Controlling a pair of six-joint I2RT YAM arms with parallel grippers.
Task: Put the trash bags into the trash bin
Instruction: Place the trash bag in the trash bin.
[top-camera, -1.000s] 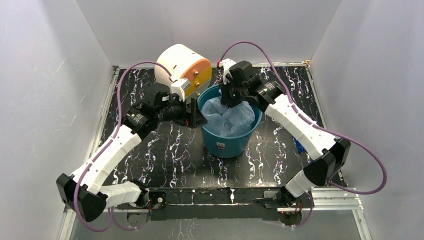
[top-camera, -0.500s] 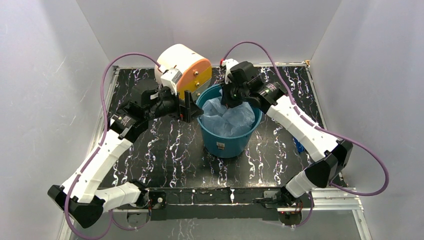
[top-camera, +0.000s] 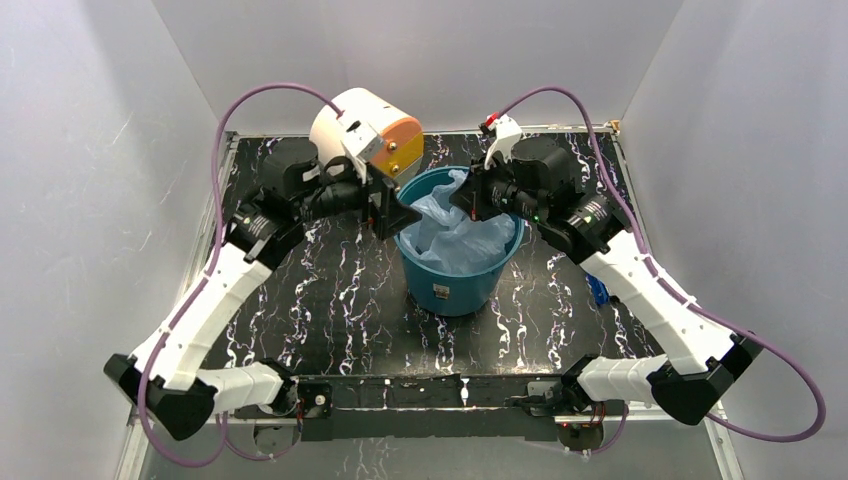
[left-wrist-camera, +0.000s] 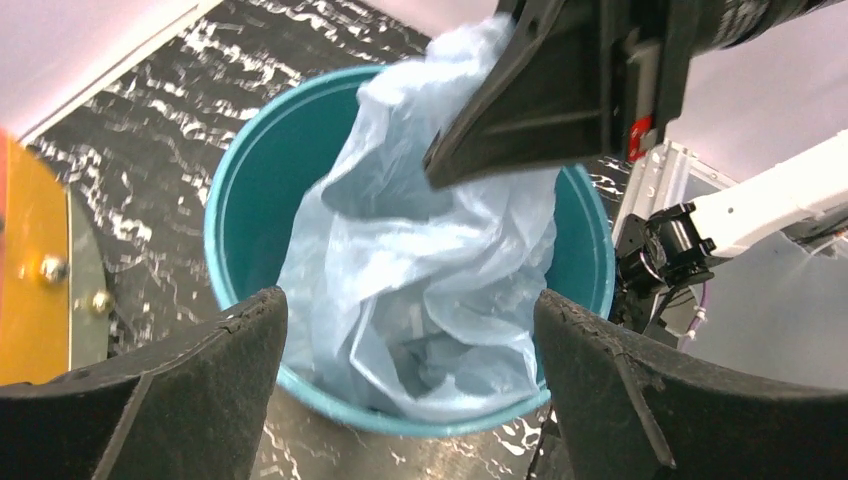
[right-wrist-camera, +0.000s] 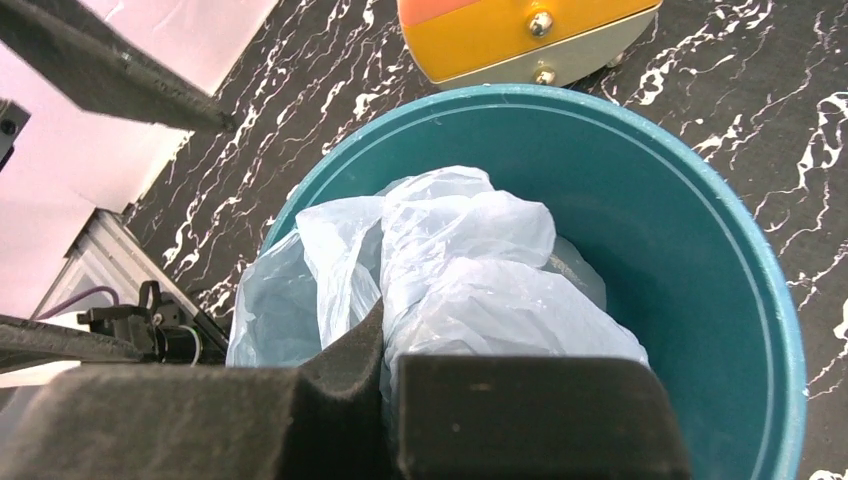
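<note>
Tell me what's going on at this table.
The right gripper is shut on the pale blue trash bag, pinching its upper part while the rest sits inside the teal trash bin. The left gripper hangs open beside the bin's rim, holding nothing.

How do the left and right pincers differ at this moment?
The left pincer stands wide open and empty; the right pincer is shut on a fold of the pale blue bag. The left pincer is by the left rim of the teal bin; the right pincer is over its far rim. Both point toward the bin's mouth.
</note>
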